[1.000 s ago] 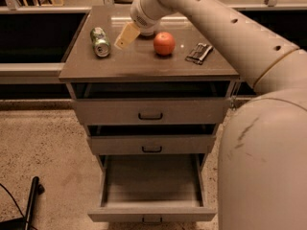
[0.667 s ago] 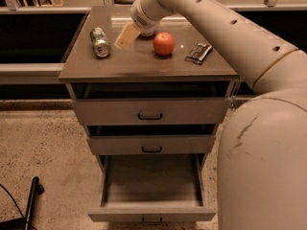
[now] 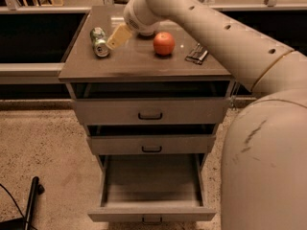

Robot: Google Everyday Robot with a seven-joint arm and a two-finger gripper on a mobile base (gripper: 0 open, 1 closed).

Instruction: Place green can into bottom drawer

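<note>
The green can (image 3: 99, 41) lies on its side at the left of the cabinet top (image 3: 144, 66). My gripper (image 3: 118, 36) hangs just to the right of the can, close to it and low over the top, holding nothing that I can see. The bottom drawer (image 3: 151, 213) is pulled far out below, and its tray shows nothing inside.
An orange fruit (image 3: 163, 43) sits mid-top and a small dark object (image 3: 196, 54) lies to its right. The two upper drawers (image 3: 149, 111) stand slightly ajar. My arm and body (image 3: 264, 143) fill the right side. A black pole (image 3: 31, 200) lies on the floor at lower left.
My gripper has moved a little to the left, closer to the green can. The can, the fruit and the drawers have not moved.
</note>
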